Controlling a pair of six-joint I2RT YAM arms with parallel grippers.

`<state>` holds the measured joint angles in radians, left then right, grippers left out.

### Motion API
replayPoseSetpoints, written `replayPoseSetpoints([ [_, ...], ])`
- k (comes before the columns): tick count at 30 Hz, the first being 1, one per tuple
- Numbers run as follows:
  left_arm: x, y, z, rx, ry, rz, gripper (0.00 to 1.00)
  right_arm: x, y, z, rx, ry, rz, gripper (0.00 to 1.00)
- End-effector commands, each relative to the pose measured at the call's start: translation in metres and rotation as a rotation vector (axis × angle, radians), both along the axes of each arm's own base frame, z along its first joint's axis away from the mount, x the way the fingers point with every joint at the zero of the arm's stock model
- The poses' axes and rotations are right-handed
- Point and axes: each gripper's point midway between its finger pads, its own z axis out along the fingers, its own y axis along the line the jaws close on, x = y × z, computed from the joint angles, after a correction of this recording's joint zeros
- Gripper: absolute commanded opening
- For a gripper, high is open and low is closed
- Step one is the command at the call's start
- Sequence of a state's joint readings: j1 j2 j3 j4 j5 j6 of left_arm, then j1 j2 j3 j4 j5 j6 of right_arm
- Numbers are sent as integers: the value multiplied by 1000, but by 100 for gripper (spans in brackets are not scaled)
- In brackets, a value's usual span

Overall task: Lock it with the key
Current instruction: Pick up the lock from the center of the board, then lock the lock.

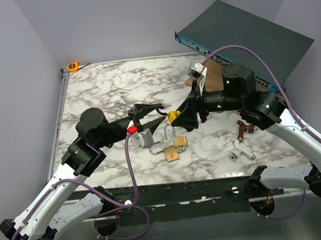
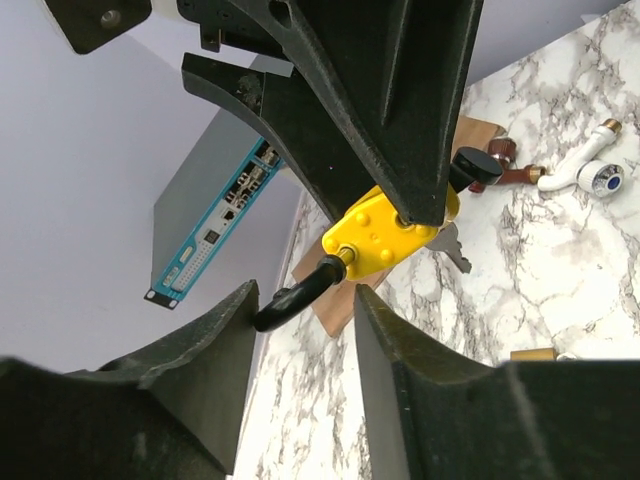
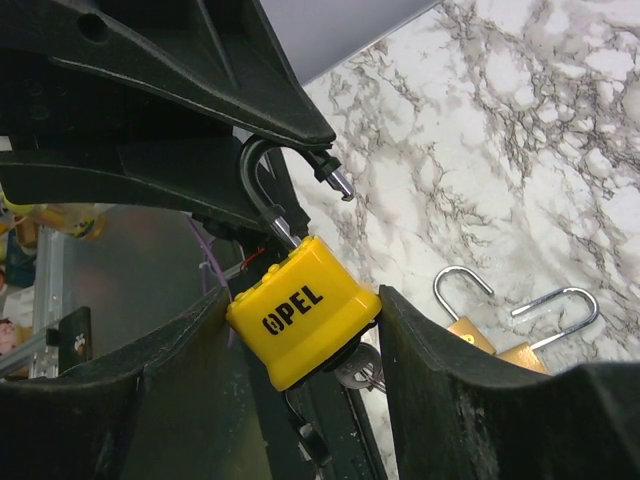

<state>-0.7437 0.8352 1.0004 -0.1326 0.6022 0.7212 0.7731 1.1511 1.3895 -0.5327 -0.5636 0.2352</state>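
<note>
Currently, mid-air near ctr of the top view, the yellow plastic-cased padlock point(image 1: 173, 116) marked OPEL is clamped by its sides in the right tool point(image 1: 182, 118), above the white-and-grey marble tabletop point(image 1: 105, 91). Its black-sleeved steel shackle point(image 3: 262, 190) is swung open, bare free end showing upper-ctr in the right wrist view. A silver key point(image 3: 358, 372) sticks out of the padlock's underside. The left tool point(image 2: 300, 300) sits just left of the padlock w/ fingers apart, one on each side of the shackle. In its own wrist view a gap shows btwn shackle and one finger, so it's open, not clamped. Just below the padlock in the top view, two brass padlocks point(image 1: 171, 153) w/ open shackles lie on the tabletop. A dark red valve point(image 1: 244, 128) lies lower right of ctr.
</note>
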Motion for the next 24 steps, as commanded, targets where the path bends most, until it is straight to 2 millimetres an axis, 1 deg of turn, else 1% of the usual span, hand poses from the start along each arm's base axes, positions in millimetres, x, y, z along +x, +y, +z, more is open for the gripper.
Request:
replayPoseSetpoints([
  [1, -3, 0, 7, 2, -15, -6, 39, -3, -6, 23, 36, -64, -16, 15],
  [3, -6, -1, 5, 4, 1, -14, 36, 0, -8, 23, 30, -69, -32, 15],
  [4, -7, -2, 3, 8, 13, -19, 31, 1, -8, 23, 28, -74, -42, 15],
  [8, -11, -3, -6, 27, 49, -26, 26, 5, -10, 25, 27, -89, -65, 15],
  [18, -28, -9, -23, 68, 144, -67, 25, 13, -13, 27, 18, -114, -107, 14],
  [22, -38, -10, -32, 93, 232, -92, 24, 17, -16, 31, 25, -133, -139, 14],
  [24, -42, -11, -32, 79, 284, -100, 24, 18, -17, 32, 30, -142, -147, 13],
])
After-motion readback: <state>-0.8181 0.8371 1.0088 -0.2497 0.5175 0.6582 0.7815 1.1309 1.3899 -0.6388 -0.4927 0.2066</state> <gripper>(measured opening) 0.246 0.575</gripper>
